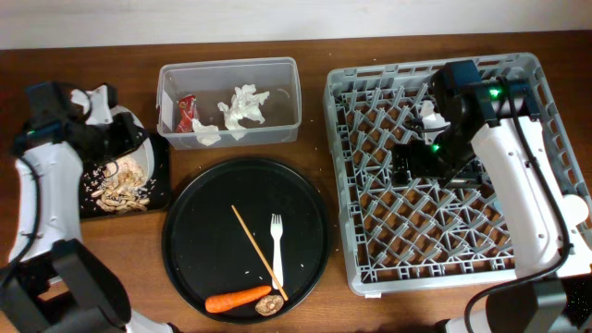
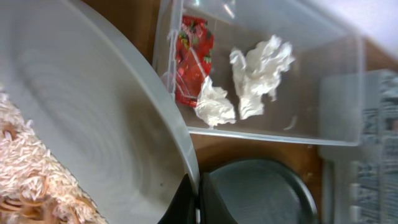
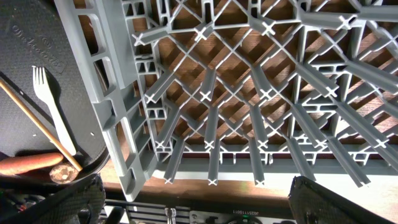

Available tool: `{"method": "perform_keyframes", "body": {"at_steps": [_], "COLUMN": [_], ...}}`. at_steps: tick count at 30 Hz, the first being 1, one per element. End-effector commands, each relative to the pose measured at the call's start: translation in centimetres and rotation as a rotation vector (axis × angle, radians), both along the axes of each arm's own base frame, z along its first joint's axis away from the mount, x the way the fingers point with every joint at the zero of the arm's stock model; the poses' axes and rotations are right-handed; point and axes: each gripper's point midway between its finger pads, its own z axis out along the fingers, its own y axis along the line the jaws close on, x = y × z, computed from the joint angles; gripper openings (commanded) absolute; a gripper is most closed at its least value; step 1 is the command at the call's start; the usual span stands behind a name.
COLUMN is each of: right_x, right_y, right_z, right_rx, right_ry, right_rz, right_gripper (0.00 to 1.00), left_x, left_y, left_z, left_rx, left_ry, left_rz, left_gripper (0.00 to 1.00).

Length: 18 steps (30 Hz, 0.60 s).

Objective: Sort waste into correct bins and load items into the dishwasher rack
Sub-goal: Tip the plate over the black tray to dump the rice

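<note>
My left gripper (image 2: 198,199) is shut on the rim of the white plate (image 2: 93,112) and holds it tilted over the shallow black tray (image 1: 162,180). Pale food scraps (image 2: 25,174) lie on the plate and in the tray (image 1: 120,185). The clear tub (image 1: 296,102) holds white tissues (image 1: 242,106) and a red wrapper (image 1: 187,111). My right gripper (image 3: 199,205) is open and empty above the grey dishwasher rack (image 1: 342,231). The fork (image 1: 276,245), wooden stick (image 1: 250,236), carrot (image 1: 236,300) and brown lump (image 1: 270,303) lie on the round tray.
The large round black tray (image 1: 203,222) sits in front of the tub, between the shallow tray and the rack.
</note>
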Motion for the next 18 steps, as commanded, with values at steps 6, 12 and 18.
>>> {"method": "perform_keyframes", "body": {"at_steps": [6, 12, 18], "right_x": [-0.2, -0.2, -0.3], "right_y": [-0.2, -0.2, -0.2], "right_z": [0.0, 0.0, 0.0], "right_rx": [-0.006, -0.006, -0.006], "right_ry": [0.005, 0.005, 0.009], "right_rz": [-0.007, -0.008, -0.007], "right_gripper": [0.98, 0.98, 0.98], "left_x": [-1.4, -2.7, -2.6], "left_y": [3.7, 5.9, 6.1], "left_z": [5.9, 8.6, 7.6], "left_rx": [-0.359, -0.486, -0.595], "left_ry": [-0.23, -0.363, -0.34], "left_rz": [0.004, -0.006, 0.004], "left_gripper": [0.0, 0.0, 0.0]}}
